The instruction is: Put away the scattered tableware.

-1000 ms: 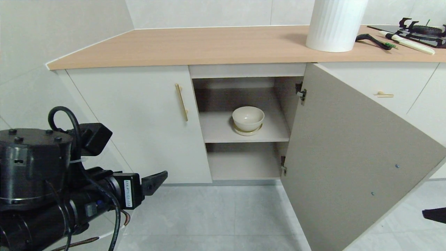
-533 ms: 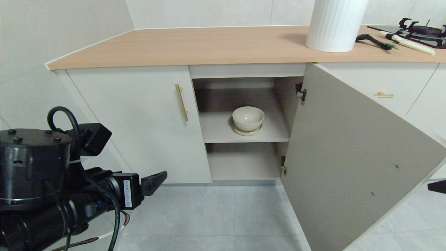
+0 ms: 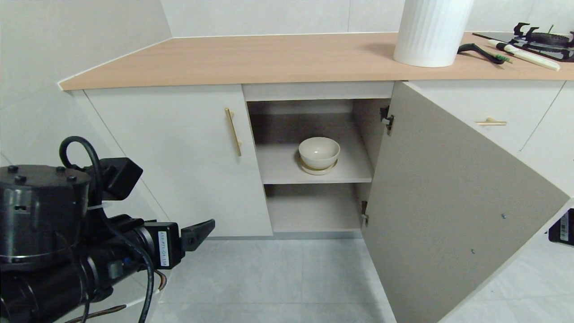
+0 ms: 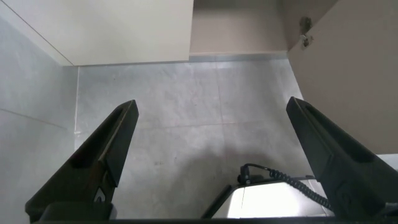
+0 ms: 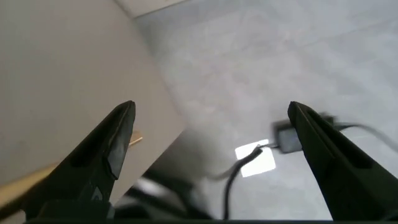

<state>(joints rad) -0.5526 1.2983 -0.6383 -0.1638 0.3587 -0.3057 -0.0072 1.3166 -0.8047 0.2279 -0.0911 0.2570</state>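
Head view, lower left: left pincer [image 3: 197, 233] sits low over the floor [image 3: 278, 278], in front of the closed door [image 3: 179, 157] and apart from it. Left wrist view: its fingers [image 4: 102, 158] are spread wide with nothing between them and grey tile beneath.

The closed door has a gold bar handle [image 3: 233, 131] near its right edge.

Centre: the cabinet is open, with two shelves. The bowl [image 3: 319, 151] is cream and upright. It sits on a small plate [image 3: 317, 170] about mid-way across the upper shelf [image 3: 278, 166], clear of both side walls. The lower shelf [image 3: 309, 213] is directly under that.

Right of centre: the open door [image 3: 448, 193] is swung out toward the camera, hinged on its left edge, upper hinge [image 3: 388, 120].

Across the top runs the wood-tone table [image 3: 251, 58]. At its upper-right end, in order:
- white ribbed cylinder [image 3: 432, 31]
- black-handled tool [image 3: 482, 50]
- long cream utensil [image 3: 531, 57]
- black hob grate [image 3: 545, 38], in the corner

Under the table at right is a drawer front with a gold bar handle.

Right edge, mid-low: a black piece of the right arm [image 3: 563, 228] shows past the open door's outer edge. Right wrist view: right pincer [image 5: 211, 107] is spread apart and holds nothing. The door panel is just beside one finger; can't tell if they touch.
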